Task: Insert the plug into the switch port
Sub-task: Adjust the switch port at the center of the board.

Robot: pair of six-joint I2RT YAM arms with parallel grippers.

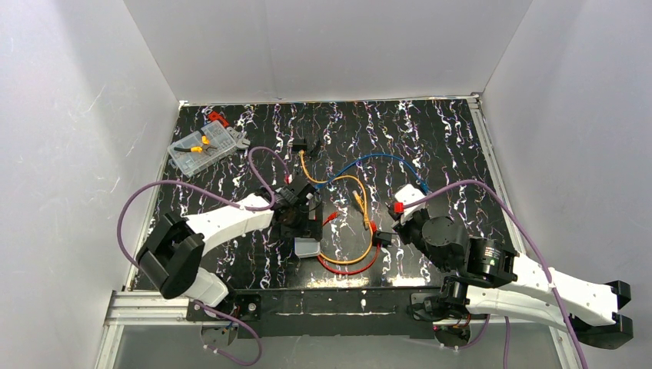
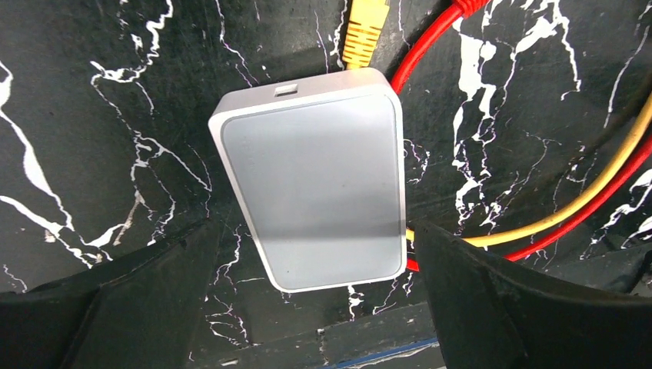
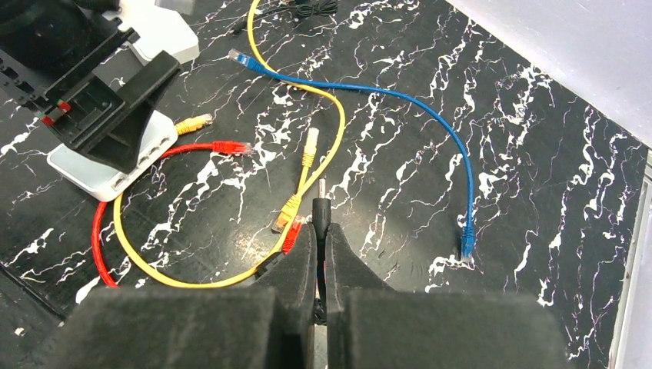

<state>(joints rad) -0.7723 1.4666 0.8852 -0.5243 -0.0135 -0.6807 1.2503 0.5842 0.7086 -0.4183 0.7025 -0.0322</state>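
Observation:
The switch, a flat pale grey box [image 2: 315, 177] [image 1: 307, 247] with rounded corners, lies on the black marbled table. A small switch port [image 2: 286, 89] shows in its far edge, and a yellow network plug [image 2: 365, 31] lies just beyond it. My left gripper [image 2: 315, 231] [image 1: 301, 219] hangs over the box, open wide with one finger on each side, touching nothing. Right of it, my right gripper [image 3: 321, 227] [image 1: 382, 237] is shut on the thin black plug [image 3: 321, 201], whose metal tip sticks out past the fingertips. In the right wrist view the box [image 3: 115, 165] sits far left under the left gripper.
Yellow [image 3: 330, 115], red [image 3: 100, 231] and blue [image 3: 454, 154] network cables loop across the table between the arms. A clear parts box [image 1: 204, 146] stands at the back left. A small white camera housing sits on the right gripper. White walls close in the table.

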